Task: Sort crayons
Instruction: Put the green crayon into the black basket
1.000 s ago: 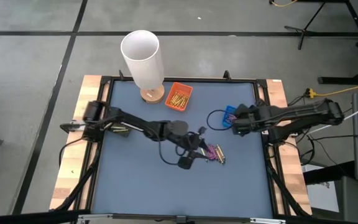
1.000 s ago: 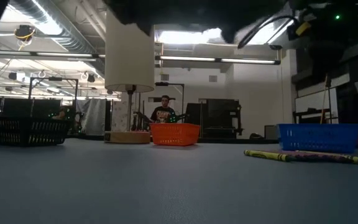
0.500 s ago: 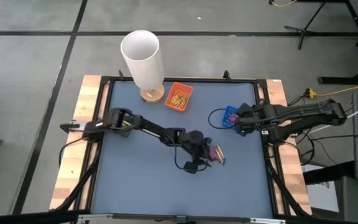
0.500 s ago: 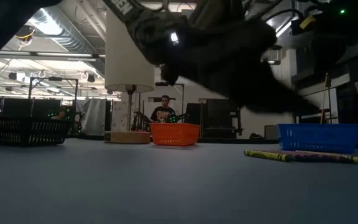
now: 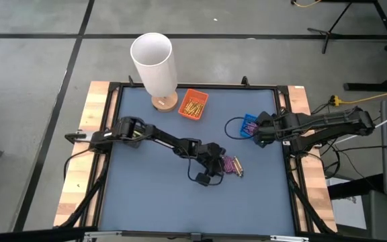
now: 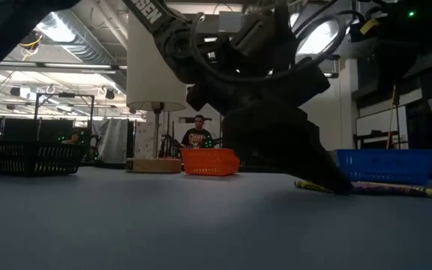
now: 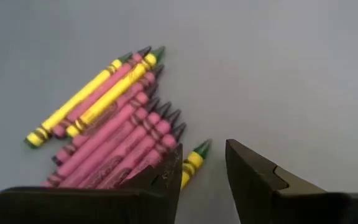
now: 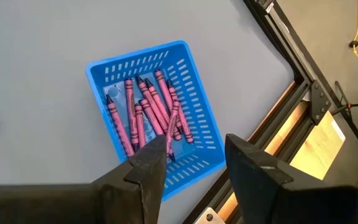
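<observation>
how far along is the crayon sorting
Partly done. The orange basket already holds yellow crayons and the blue basket holds pink ones. In hand: the left claw is open, low at the edge of the loose pile, gripping nothing yet. The right claw hangs open above the blue basket. Left: that mixed pile, about a dozen pink and yellow crayons.
</observation>
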You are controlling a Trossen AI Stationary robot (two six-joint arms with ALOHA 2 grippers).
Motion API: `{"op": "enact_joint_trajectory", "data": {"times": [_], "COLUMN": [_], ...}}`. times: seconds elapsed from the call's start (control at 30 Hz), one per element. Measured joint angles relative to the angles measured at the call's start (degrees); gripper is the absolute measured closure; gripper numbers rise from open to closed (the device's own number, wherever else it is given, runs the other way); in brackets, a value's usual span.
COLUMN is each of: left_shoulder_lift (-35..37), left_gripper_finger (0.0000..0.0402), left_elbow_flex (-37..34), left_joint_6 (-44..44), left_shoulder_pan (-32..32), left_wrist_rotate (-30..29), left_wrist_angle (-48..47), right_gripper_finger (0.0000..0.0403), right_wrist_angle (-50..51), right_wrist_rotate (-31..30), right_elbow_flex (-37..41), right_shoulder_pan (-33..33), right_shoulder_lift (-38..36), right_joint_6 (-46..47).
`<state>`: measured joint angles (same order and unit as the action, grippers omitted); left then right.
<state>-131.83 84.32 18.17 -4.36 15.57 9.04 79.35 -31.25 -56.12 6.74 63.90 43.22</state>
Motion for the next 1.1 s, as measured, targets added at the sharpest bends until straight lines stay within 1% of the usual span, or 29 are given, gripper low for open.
{"op": "enact_joint_trajectory", "data": {"times": [0.6,1.1], "left_shoulder_lift": [0.2,0.2], "left_gripper_finger": [0.0296,0.0365], "left_elbow_flex": [0.1,0.1], "left_joint_6": [-1.0,-1.2], "left_shoulder_pan": [3.1,3.2], "left_wrist_rotate": [-0.4,-0.4], "left_wrist_angle": [-6.2,-6.8], "right_gripper_finger": [0.024,0.024], "right_wrist_angle": [0.0,0.0], "right_wrist_rotate": [0.0,0.0], "right_elbow_flex": [0.0,0.0], "right_shoulder_pan": [0.0,0.0], "right_shoulder_lift": [0.0,0.0], "right_joint_6": [0.0,0.0]}}
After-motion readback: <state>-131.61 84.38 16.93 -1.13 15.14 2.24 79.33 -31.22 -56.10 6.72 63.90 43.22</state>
